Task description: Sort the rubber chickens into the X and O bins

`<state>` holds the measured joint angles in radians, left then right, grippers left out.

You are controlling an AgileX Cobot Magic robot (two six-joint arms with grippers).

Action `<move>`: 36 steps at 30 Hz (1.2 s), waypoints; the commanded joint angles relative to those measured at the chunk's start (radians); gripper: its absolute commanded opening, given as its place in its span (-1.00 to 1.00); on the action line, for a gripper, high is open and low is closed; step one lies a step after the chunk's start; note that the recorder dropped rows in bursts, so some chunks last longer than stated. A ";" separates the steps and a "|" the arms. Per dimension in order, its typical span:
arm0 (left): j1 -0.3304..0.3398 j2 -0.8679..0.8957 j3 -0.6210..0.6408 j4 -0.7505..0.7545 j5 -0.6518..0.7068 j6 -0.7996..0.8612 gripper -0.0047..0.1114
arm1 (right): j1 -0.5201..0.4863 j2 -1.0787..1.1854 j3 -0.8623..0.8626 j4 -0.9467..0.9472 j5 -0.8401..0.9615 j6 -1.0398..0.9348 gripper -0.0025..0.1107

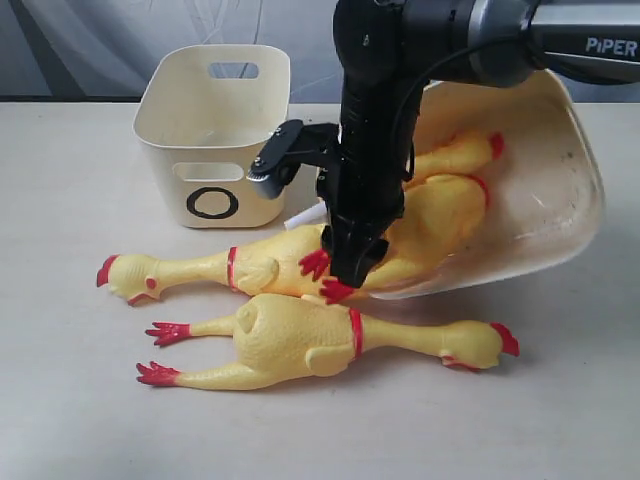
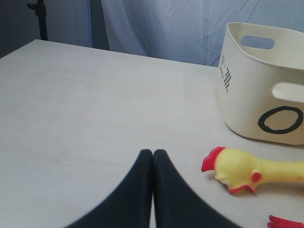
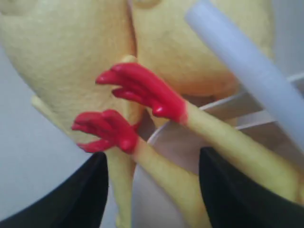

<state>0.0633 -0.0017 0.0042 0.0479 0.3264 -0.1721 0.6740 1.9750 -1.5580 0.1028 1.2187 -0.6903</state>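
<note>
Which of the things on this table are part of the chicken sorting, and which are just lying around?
For the job: front chicken, rear chicken, O bin, tipped bin (mark hidden), the chickens inside, right pincer open around two chicken legs.

Just there: white tube, curtain, left pincer, shut, holding nothing.

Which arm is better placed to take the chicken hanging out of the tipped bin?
Right. The right gripper hangs open astride the chicken's legs at the tipped bin; the left gripper sits shut over the table, away.
</note>
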 commanded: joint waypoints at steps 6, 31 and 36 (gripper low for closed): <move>-0.004 0.002 -0.004 -0.006 -0.012 -0.001 -0.92 | 0.001 -0.074 -0.032 -0.226 -0.013 0.090 0.02; -0.004 0.002 -0.004 -0.006 -0.012 -0.001 -0.92 | -0.076 -0.182 0.062 -0.483 0.002 0.621 0.02; -0.004 0.002 -0.004 -0.006 -0.012 -0.001 -0.92 | -0.096 -0.184 0.067 -0.389 0.002 0.878 0.02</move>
<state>0.0633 -0.0017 0.0042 0.0479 0.3264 -0.1721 0.5885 1.8055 -1.4962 -0.3335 1.2215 0.0748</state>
